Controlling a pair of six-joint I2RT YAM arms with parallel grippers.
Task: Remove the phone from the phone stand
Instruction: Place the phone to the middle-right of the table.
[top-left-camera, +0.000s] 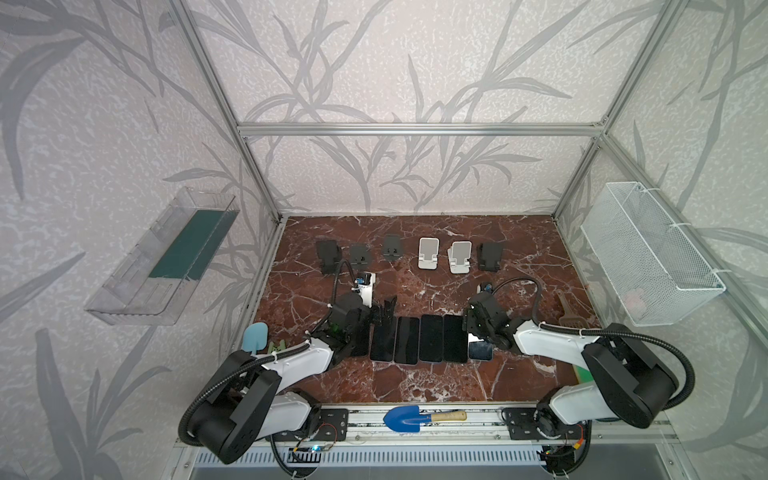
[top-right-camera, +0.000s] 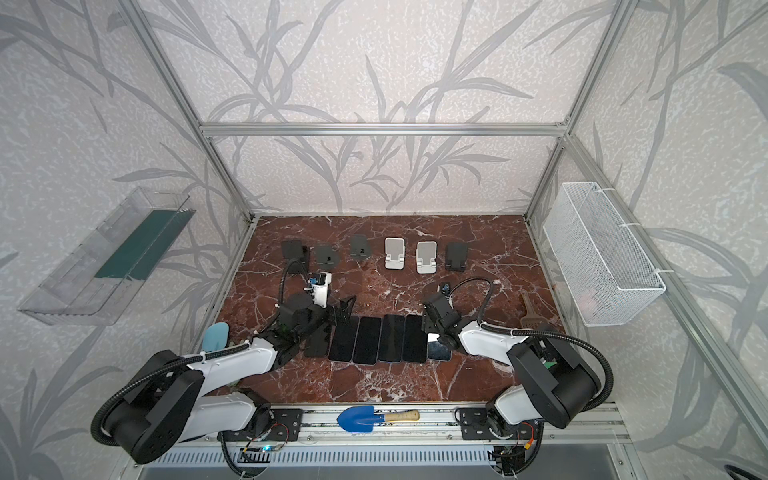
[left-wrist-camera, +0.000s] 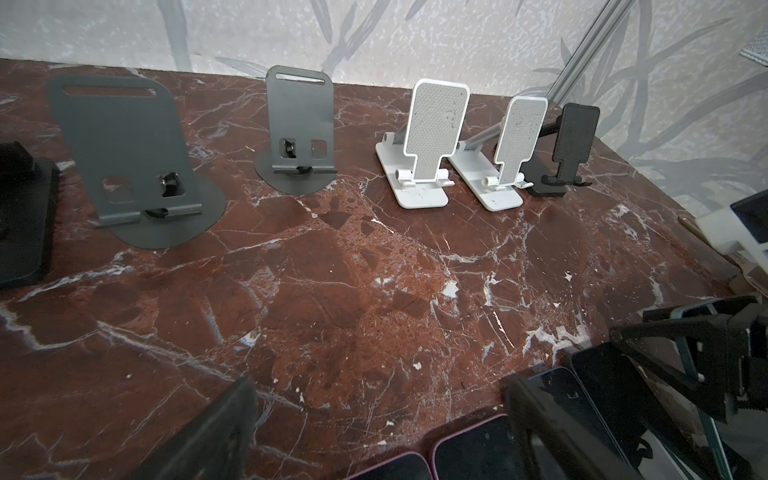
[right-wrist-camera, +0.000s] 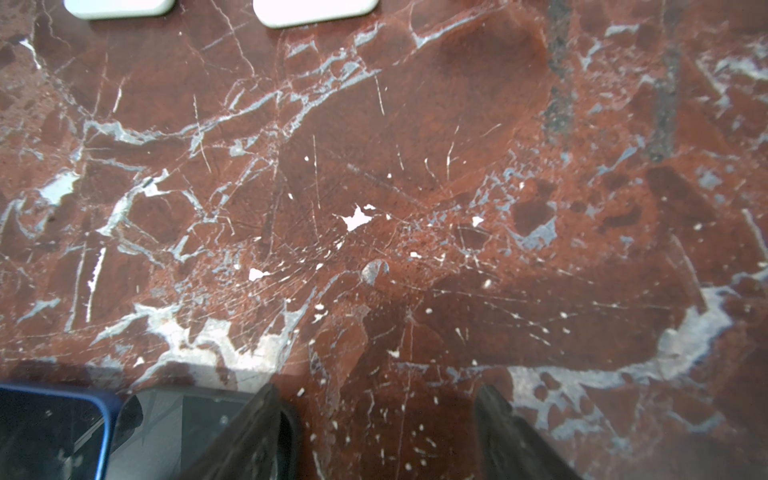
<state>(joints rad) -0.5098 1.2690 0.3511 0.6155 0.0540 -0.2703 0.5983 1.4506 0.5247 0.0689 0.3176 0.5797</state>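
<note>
Several phone stands stand in a row at the back of the marble table (top-left-camera: 415, 386): dark ones (top-left-camera: 360, 254) (left-wrist-camera: 133, 166), two white ones (top-left-camera: 429, 252) (left-wrist-camera: 432, 137) and a black one (top-left-camera: 490, 255). Each one I see is bare. Several phones (top-left-camera: 431, 337) (top-right-camera: 390, 337) lie flat side by side at the front middle. My left gripper (top-left-camera: 383, 311) (left-wrist-camera: 382, 415) is open above the row's left end, holding nothing. My right gripper (right-wrist-camera: 376, 399) is open over bare marble beside the row's right end, a phone (right-wrist-camera: 187, 419) under one finger. In both top views its fingertips are hidden.
A blue trowel (top-left-camera: 405, 419) lies on the front rail. A pale blue spatula (top-left-camera: 254, 337) sits front left, a brown scoop (top-left-camera: 565, 309) at the right. A wire basket (top-left-camera: 648, 257) hangs on the right wall, a clear tray (top-left-camera: 166, 257) on the left.
</note>
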